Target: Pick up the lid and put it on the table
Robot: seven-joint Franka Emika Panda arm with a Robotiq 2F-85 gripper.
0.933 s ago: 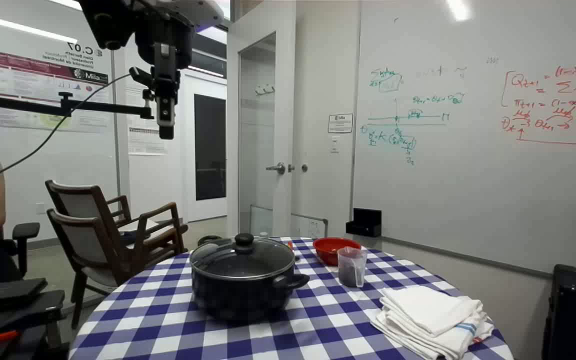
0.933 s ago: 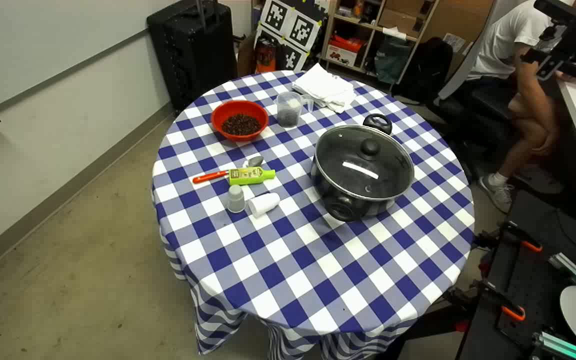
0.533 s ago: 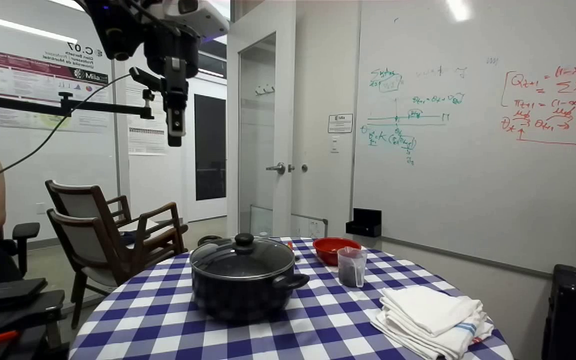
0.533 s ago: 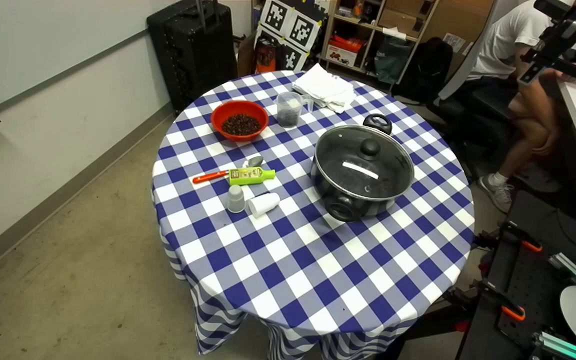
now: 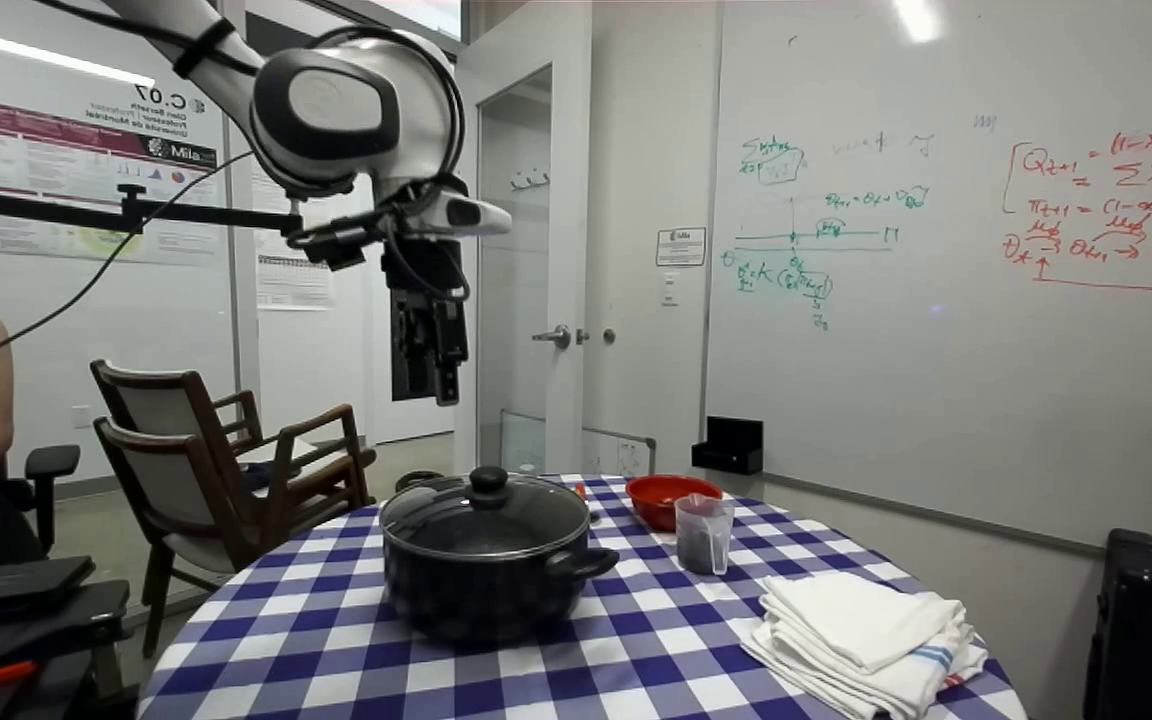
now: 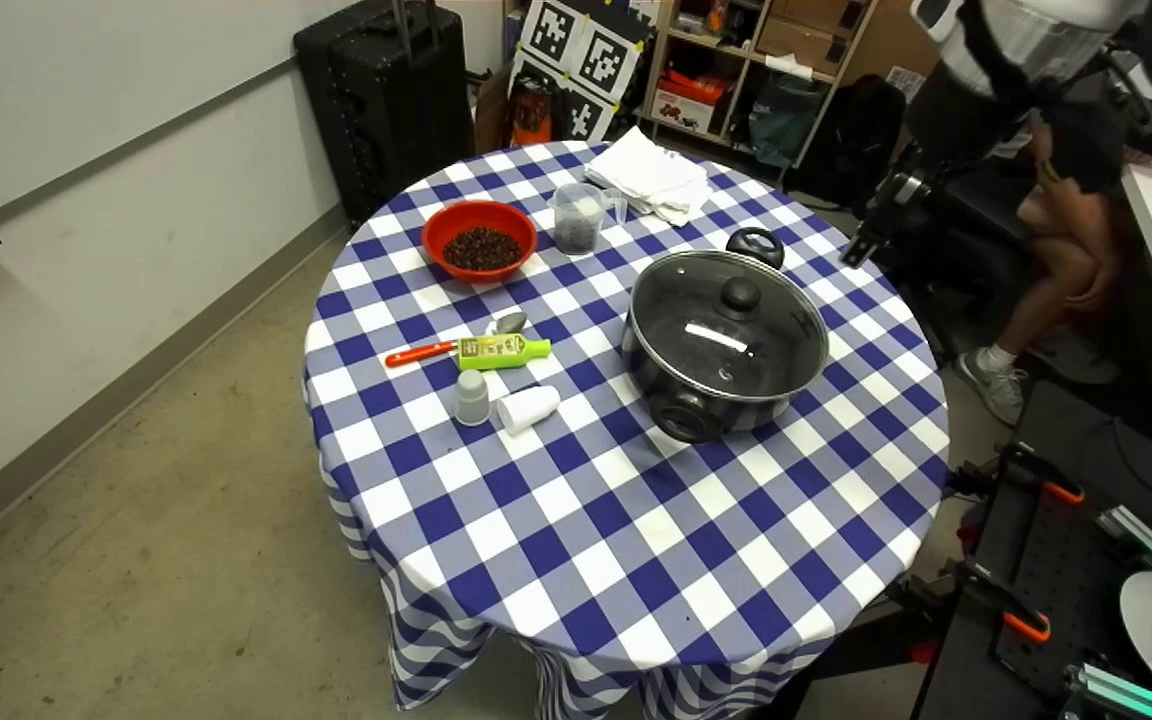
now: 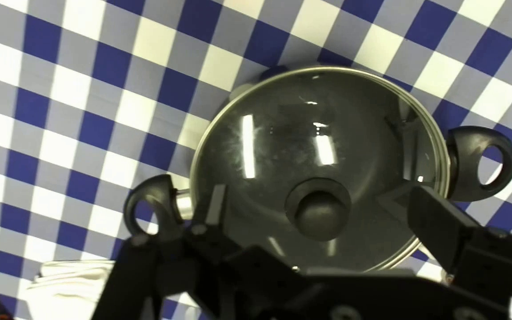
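Note:
The lid is round, dark and glassy with a metal rim and a black centre knob. In both exterior views the lid [image 5: 536,515] [image 6: 696,345] sits on the black pot [image 5: 486,600] [image 6: 651,385], which stands on the table [image 5: 656,660] [image 6: 586,520] with its blue-and-white checked cloth. My gripper [image 5: 446,395] [image 6: 861,250] hangs above the pot, apart from the lid. In the wrist view the gripper [image 7: 317,193] is open and empty, its fingers spread on either side of the knob [image 7: 322,218]. The lid [image 7: 278,133] fills the middle there.
A red bowl [image 6: 481,240] of dark beans, a clear jug [image 6: 578,220] and folded white towels [image 6: 646,175] lie at the far side. A green bottle [image 6: 501,352], a red-handled utensil [image 6: 421,354], a grey shaker [image 6: 472,398] and a white cup [image 6: 528,408] lie beside the pot.
The arm has come down and over toward the pot, bringing the gripper from high beside the table to above the lid. The lid, pot and other objects have not moved.

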